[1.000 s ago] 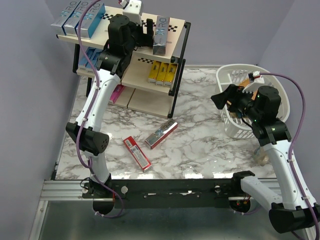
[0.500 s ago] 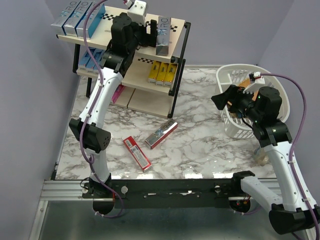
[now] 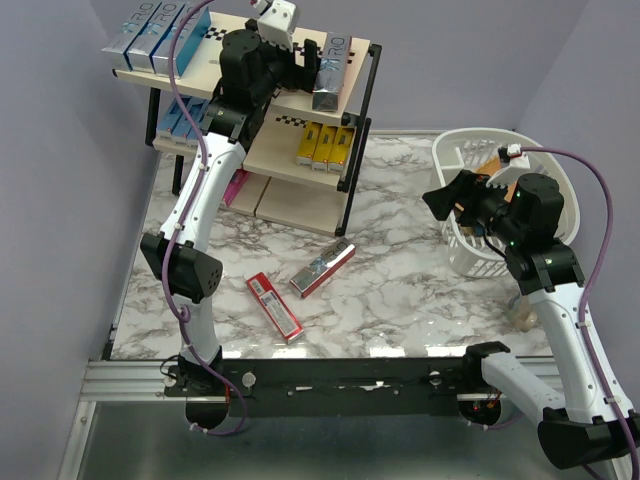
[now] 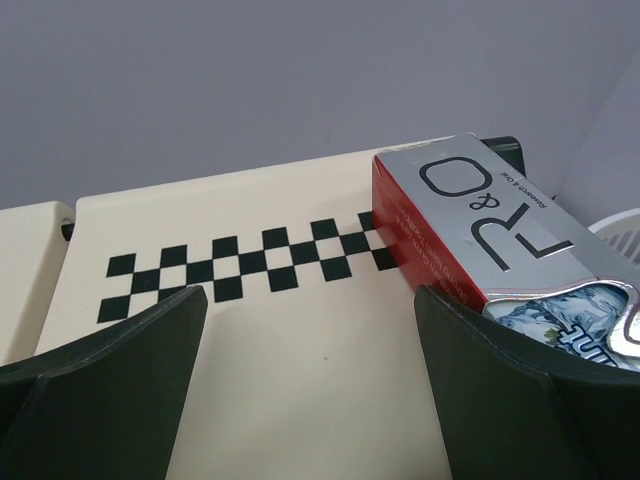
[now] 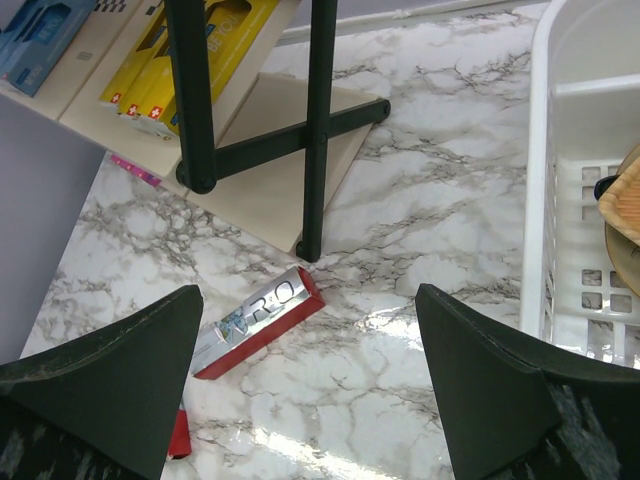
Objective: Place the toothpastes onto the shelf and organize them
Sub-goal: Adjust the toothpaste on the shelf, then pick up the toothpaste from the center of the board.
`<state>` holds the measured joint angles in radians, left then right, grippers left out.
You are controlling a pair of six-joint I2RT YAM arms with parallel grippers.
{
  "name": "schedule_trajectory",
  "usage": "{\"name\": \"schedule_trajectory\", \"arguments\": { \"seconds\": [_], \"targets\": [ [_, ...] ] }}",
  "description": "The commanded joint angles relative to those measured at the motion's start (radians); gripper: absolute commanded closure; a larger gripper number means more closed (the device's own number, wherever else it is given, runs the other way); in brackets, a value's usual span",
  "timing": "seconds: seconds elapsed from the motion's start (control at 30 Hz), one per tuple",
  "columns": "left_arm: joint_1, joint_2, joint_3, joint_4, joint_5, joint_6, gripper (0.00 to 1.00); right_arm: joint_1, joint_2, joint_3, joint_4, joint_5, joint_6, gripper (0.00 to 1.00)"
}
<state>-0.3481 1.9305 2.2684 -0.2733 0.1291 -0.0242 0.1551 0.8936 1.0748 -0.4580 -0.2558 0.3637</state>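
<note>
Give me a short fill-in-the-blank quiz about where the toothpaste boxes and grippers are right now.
The silver-and-red cardboard toothpaste box lies on the ___ board of the black-framed wooden shelf. The yellow toothpaste boxes sit on its ___ tier. The left gripper and right gripper are both ___.
Missing words: top; middle; open.

We've got the shelf (image 3: pixel 358 62) with one silver-and-red box (image 3: pixel 328 70) lying on its top board by the checkered strip. Silver-blue boxes (image 3: pixel 150 35) sit at the left end and yellow boxes (image 3: pixel 325 145) on the middle tier. On the marble table (image 3: pixel 400 290), a red box (image 3: pixel 274 306) and a silver box (image 3: pixel 323 269) lie flat, near each other.
</note>
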Motion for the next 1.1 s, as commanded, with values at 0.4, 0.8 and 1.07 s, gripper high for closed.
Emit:
{"name": "schedule_trajectory", "arguments": {
  "seconds": [0.4,0.8,1.07],
  "targets": [
    [0.038,-0.109,-0.055,0.106,-0.121,-0.014,0.01,-0.003,-0.007,-0.003,-0.008,0.000,-0.022,0.04],
    [0.049,-0.594,-0.558,0.095,-0.322,-0.031,0.01,-0.005,0.028,-0.041,-0.001,-0.046,0.006,0.04],
    [0.046,-1.038,-1.112,-0.027,-0.182,-0.071,0.01,-0.003,0.083,-0.150,0.045,-0.140,0.069,0.05]
  ]
}}
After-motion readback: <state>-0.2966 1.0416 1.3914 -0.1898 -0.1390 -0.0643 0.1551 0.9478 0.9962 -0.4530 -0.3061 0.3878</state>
